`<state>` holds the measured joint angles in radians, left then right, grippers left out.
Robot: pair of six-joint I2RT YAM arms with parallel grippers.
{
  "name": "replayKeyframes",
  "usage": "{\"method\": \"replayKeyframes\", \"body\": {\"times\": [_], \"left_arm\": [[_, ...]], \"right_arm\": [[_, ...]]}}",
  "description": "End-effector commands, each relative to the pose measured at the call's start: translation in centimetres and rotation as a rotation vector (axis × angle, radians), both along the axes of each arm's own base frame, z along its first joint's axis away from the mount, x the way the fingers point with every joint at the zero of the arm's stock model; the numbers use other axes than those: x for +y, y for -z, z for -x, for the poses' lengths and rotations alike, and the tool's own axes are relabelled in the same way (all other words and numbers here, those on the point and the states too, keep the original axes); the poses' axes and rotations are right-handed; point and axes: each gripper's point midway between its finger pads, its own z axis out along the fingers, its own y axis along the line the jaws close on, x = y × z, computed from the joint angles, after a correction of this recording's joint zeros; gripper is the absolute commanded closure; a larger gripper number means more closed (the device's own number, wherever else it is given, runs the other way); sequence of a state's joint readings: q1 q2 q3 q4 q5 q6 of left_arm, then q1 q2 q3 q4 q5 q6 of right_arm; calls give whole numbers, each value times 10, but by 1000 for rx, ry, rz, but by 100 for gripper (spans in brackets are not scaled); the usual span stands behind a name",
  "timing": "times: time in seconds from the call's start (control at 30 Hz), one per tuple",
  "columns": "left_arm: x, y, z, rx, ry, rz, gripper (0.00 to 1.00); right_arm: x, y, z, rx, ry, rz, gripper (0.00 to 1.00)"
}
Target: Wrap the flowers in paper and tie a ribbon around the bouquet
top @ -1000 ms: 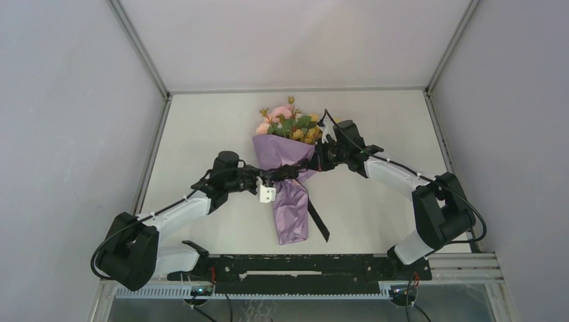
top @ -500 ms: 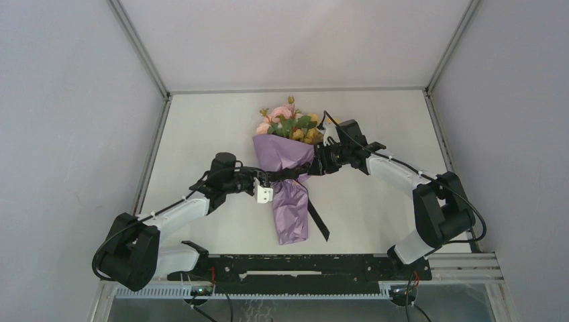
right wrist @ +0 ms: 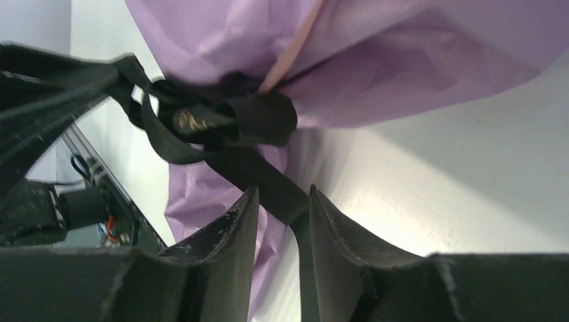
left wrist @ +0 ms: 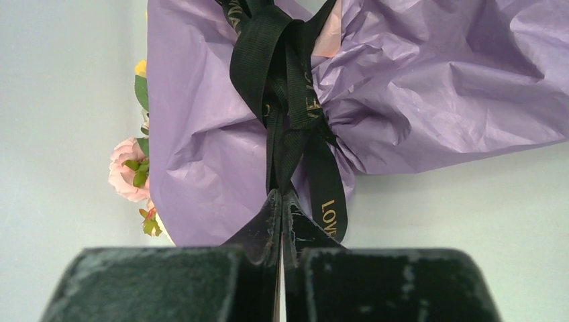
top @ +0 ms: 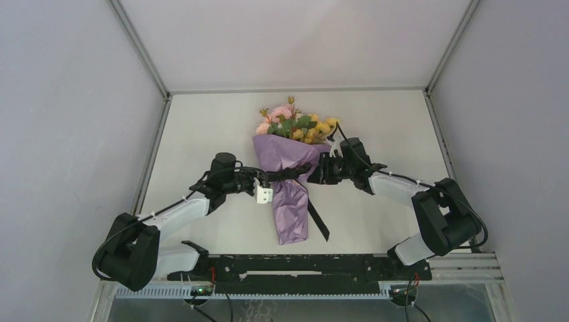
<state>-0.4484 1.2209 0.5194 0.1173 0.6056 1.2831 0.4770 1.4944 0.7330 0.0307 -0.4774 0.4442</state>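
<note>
Although the near edge of the white table (top: 201,134) is hidden behind a black rail (top: 302,265), the rest shows plainly. The bouquet (top: 287,157) lies flat at mid-table, wide end toward the far edge and narrow end toward the near edge. The paper (top: 292,215) is crumpled lilac pinched in at a waist, and a sliver of its paler reverse shows at the fold in both wrist views. The flowers (top: 292,124) stick out of the wide end, pink and yellow among green leaves; their stems are hidden inside the wrap. The ribbon (left wrist: 268,60) is knotted round the waist, its gold lettering only partly legible, and one tail trails over the table toward the near edge along the paper's right side. The left hand (left wrist: 282,201) is clenched on a strand that runs straight from the knot. The right hand (right wrist: 280,198) stands released at the bouquet's right side, fingers parted. A ribbon strand shows through the empty gap, but it lies beyond the fingers. Overlapping loops hide the knot's inner turns.
</note>
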Motion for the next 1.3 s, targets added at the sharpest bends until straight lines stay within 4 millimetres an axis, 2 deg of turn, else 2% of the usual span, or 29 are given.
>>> {"method": "replayKeyframes", "body": {"times": [0.0,0.37,0.67,0.93,1.13,1.27], "left_arm": [[-2,-7,1,-36,22,24,100],[-1,-8,0,-45,21,22,100],[0,-7,-1,-47,16,15,100],[-1,-6,-3,-49,15,12,100],[-1,-6,-4,-51,15,11,100],[0,-4,-4,-49,14,6,100]], "right_arm": [[17,-41,-40,-146,119,-135,57],[25,-33,-60,-153,164,-153,58],[46,-58,-59,-262,68,-132,55],[41,-70,-58,-316,37,-69,52],[38,-87,-57,-383,-7,-8,51],[45,-98,-54,-401,-71,-58,55]]}}
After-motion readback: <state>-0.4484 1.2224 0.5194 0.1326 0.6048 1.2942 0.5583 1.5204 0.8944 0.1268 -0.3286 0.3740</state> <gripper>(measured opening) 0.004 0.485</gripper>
